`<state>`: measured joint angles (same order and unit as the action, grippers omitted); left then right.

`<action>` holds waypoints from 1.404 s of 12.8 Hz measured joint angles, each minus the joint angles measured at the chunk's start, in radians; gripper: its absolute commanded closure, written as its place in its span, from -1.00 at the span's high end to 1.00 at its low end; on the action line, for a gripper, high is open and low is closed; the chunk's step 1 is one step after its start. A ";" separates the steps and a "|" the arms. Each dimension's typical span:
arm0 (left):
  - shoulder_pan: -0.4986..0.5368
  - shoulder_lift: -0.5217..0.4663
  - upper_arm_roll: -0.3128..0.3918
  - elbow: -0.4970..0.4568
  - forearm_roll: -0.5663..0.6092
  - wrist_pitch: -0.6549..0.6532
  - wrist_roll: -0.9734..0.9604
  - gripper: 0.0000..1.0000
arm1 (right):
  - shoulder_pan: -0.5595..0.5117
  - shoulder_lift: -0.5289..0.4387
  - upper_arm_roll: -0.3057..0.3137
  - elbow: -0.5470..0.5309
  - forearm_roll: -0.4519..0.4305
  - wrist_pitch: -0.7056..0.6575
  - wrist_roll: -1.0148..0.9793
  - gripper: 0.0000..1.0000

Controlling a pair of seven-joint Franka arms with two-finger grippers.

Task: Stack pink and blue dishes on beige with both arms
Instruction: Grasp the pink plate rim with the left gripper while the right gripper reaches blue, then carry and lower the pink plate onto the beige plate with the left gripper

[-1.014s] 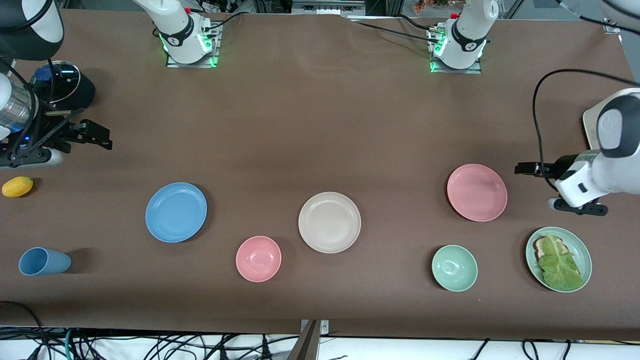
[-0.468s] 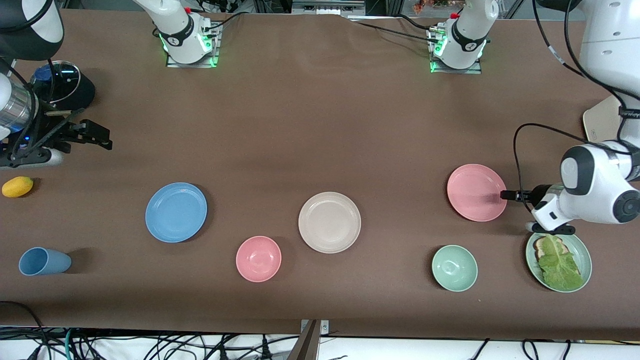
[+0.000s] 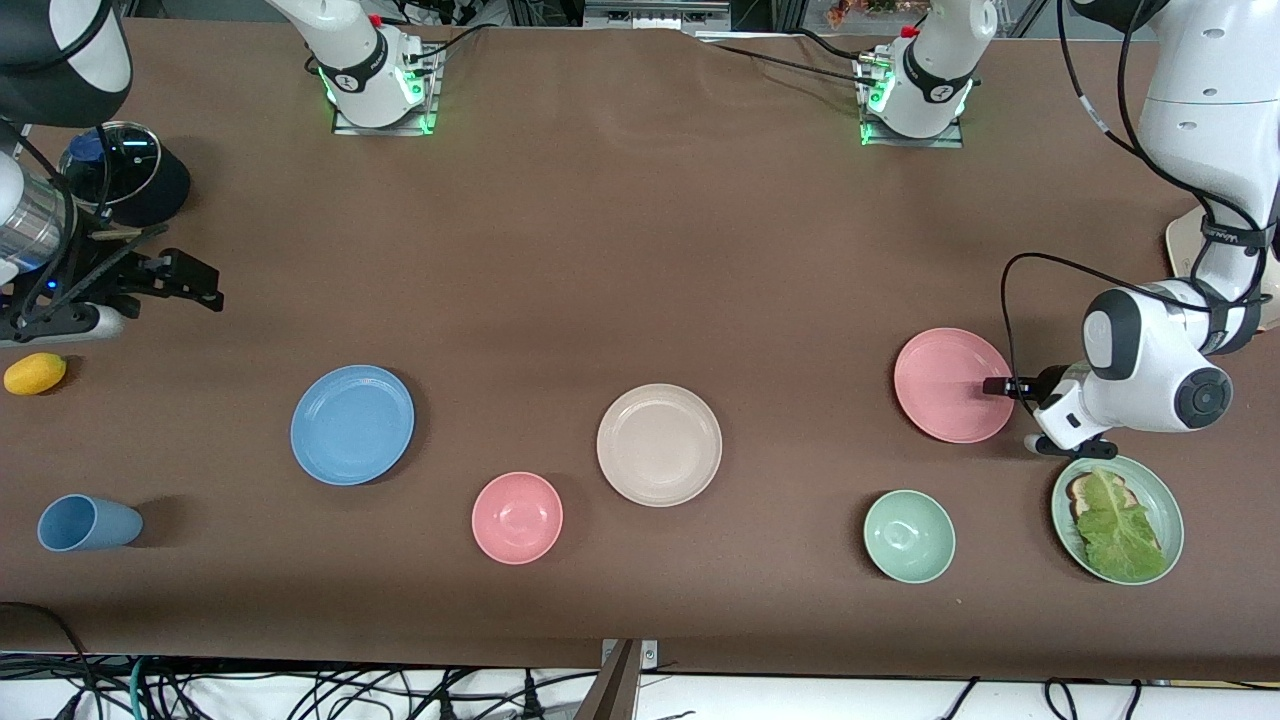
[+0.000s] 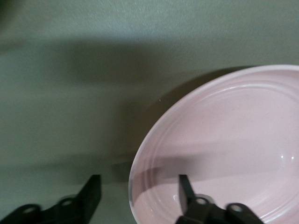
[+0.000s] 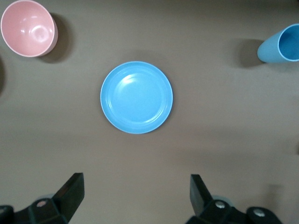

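The pink plate (image 3: 950, 385) lies toward the left arm's end of the table. My left gripper (image 3: 995, 386) is low at the plate's rim on the side toward that end. In the left wrist view the left gripper (image 4: 139, 182) is open and straddles the rim of the pink plate (image 4: 224, 149), one finger over the dish and one outside it. The beige plate (image 3: 659, 444) sits mid-table. The blue plate (image 3: 352, 424) lies toward the right arm's end. My right gripper (image 3: 200, 280) hovers open and empty there; its wrist view has the blue plate (image 5: 136, 97) ahead of the right gripper (image 5: 137, 179).
A pink bowl (image 3: 517, 517) and a pale green bowl (image 3: 909, 536) stand nearer the camera than the plates. A green plate (image 3: 1155, 485) with bread and lettuce is close beside the left wrist. A blue cup (image 3: 88, 523), a yellow fruit (image 3: 35, 373) and a lidded black pot (image 3: 125, 170) are by the right arm.
The left arm has swung in toward the pink plate and its gripper now straddles the rim, fingers narrower than before. The right gripper has barely moved.
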<state>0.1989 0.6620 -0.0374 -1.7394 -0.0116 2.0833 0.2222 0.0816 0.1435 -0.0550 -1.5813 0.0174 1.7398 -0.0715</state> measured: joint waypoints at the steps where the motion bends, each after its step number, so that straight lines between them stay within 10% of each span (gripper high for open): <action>1: 0.000 -0.002 0.000 -0.002 0.000 0.000 0.000 -1.00 | 0.000 0.005 0.000 0.000 0.000 0.014 0.000 1.00; 11: -0.006 -0.044 -0.024 0.013 0.000 -0.043 -0.037 -1.00 | 0.006 0.189 0.007 0.003 0.000 0.106 0.000 1.00; 18: -0.020 -0.119 -0.202 0.206 -0.056 -0.383 -0.295 -1.00 | -0.008 0.361 -0.001 0.008 -0.043 0.249 -0.001 1.00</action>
<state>0.1789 0.5427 -0.2393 -1.5334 -0.0681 1.7006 -0.0724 0.0733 0.5047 -0.0564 -1.5729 -0.0260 1.9884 -0.0724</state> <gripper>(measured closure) 0.952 0.000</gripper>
